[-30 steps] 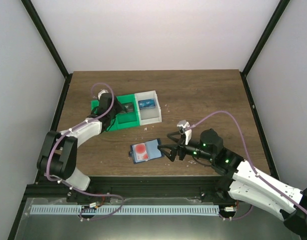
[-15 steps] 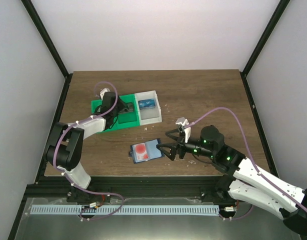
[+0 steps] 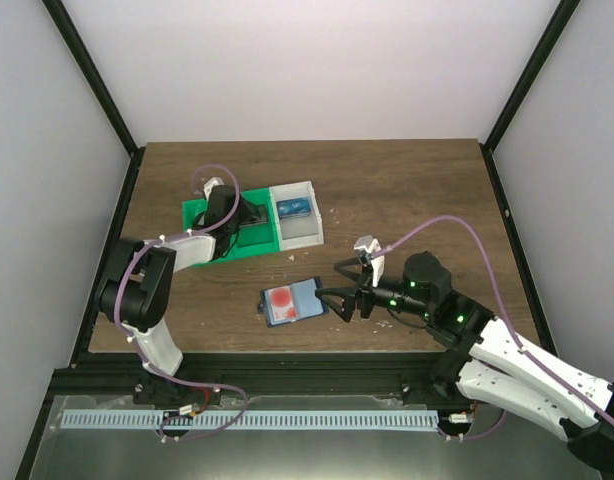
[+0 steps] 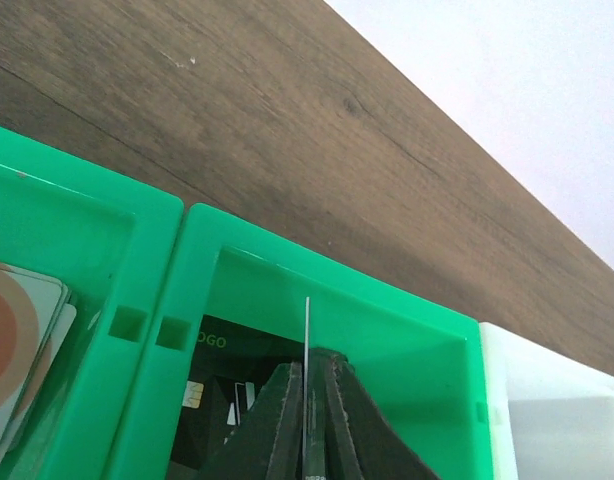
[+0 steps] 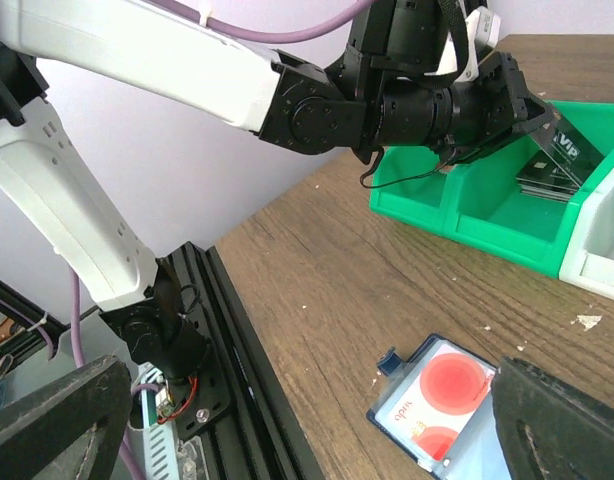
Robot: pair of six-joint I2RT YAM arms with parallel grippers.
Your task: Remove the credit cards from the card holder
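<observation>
Right tool [image 3: 334,290], spread wide, faces the card holder [image 3: 290,303] just ahead of its tips, long axis toward it; left tool [image 4: 307,400], well apart, pinches a dark card [image 4: 307,325].

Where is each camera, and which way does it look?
Top: high above, looking down on the brown wooden table; left arm and right arm show.
Left wrist: looks into the green-and-white plastic tray; its pincer grips a thin dark card.
Right wrist: low, faces the left arm; its open fingers show.
All three share the tray.
</observation>
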